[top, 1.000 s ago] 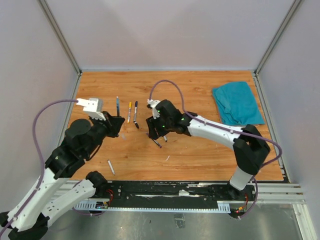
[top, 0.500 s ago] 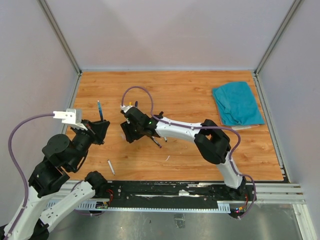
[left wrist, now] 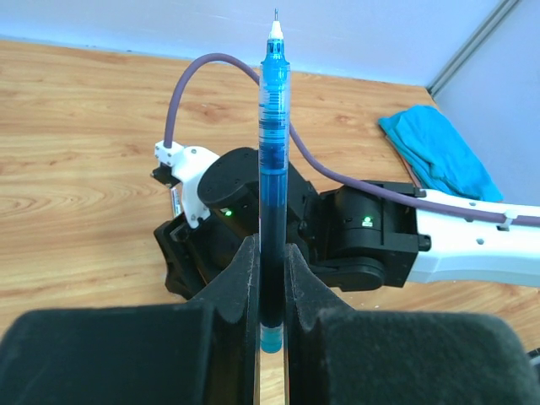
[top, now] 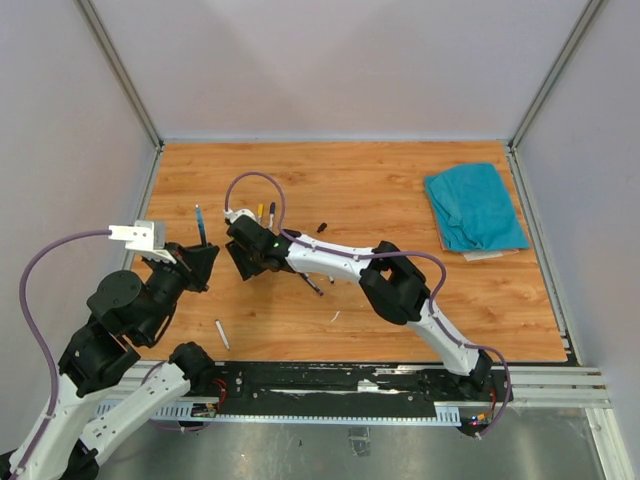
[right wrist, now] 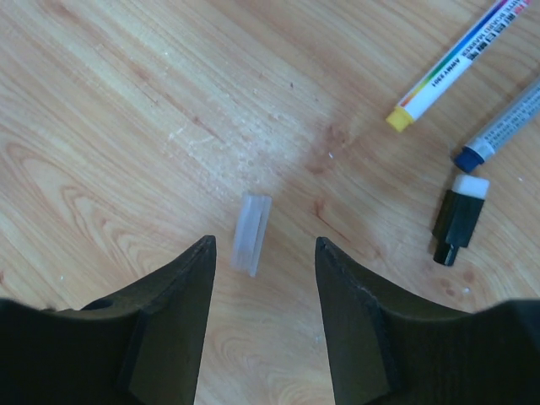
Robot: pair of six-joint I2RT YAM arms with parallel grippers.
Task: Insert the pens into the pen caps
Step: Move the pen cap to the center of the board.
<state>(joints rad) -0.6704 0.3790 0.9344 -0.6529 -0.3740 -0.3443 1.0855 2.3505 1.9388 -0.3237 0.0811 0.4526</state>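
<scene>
At the table's 9 o'clock side, the left tool [left wrist: 272, 253] is clamped tight on a blue pen [left wrist: 272, 169]. It grips low on the barrel, near the tail, and the writing tip points up and away at 12 o'clock in its wrist view.

Just beside it, the right tool [right wrist: 263, 245] hangs over the table [right wrist: 101, 101], its jaws about half apart and holding nothing. A clear cap [right wrist: 252, 234] lies flat between and just ahead of the fingertips, its long axis close to the 12-to-6 line. At 1 o'clock from it lies a yellow-ended pen [right wrist: 447, 67], with a grey pen [right wrist: 502, 131] beside that and a black cap [right wrist: 460, 219] at 3 o'clock, all well apart from the jaws.

The step looks like picking up the clear cap.
- Come straight down with the cap centred, and close across its width.
- Grip towards one end so the mouth stays free. Which end is open cannot be told here.
- The pen is held far from its tip, so push along its axis to keep it from levering sideways.
</scene>
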